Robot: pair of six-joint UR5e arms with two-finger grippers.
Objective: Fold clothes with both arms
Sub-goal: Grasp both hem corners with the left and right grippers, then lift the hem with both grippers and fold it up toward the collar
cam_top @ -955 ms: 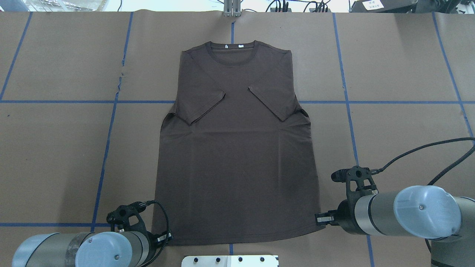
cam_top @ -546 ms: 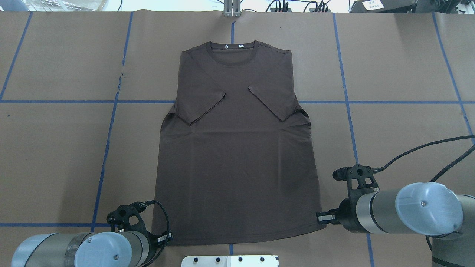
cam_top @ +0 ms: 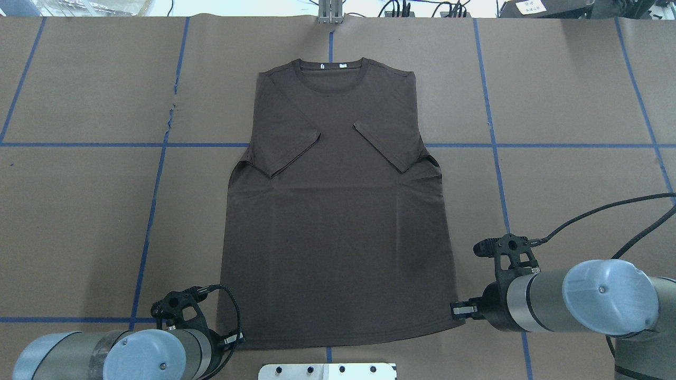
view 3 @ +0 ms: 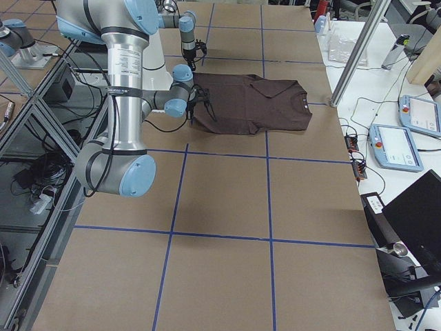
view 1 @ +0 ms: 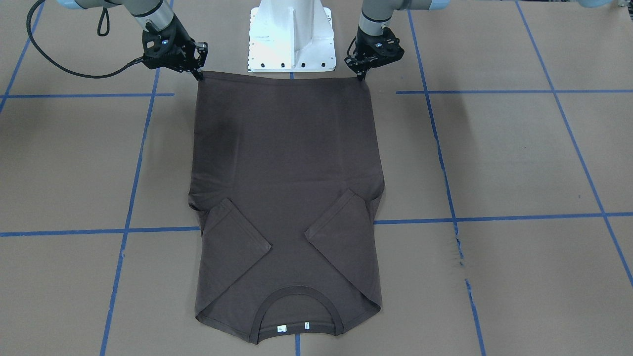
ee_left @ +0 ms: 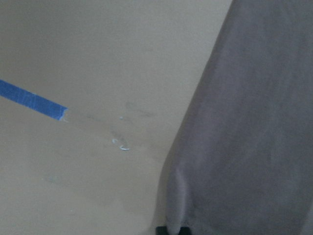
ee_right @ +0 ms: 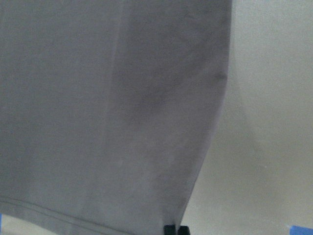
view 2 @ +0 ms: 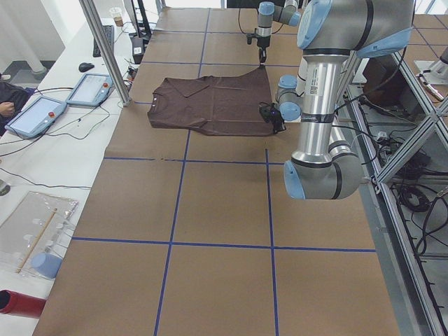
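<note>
The dark brown T-shirt (cam_top: 338, 221) lies flat on the brown paper table, collar and white neck tags at the far end, both sleeves folded in over the chest. My left gripper (cam_top: 236, 338) is at the near left hem corner, and my right gripper (cam_top: 457, 310) is at the near right hem corner. In the front-facing view the left gripper (view 1: 364, 76) and the right gripper (view 1: 200, 74) stand at the hem corners nearest the base. In both wrist views the black fingertips (ee_left: 173, 230) (ee_right: 176, 230) meet on the fabric edge. The right hem corner is raised, the left one barely.
The white pedestal base (cam_top: 327, 371) sits just behind the hem. Blue tape lines (cam_top: 153, 200) grid the table (cam_top: 79, 221). A metal post (cam_top: 330, 13) stands at the far edge. Tablets (view 2: 38, 115) and cables lie on the side bench.
My right arm has barely moved. The left arm has barely moved. The shirt lies as before.
</note>
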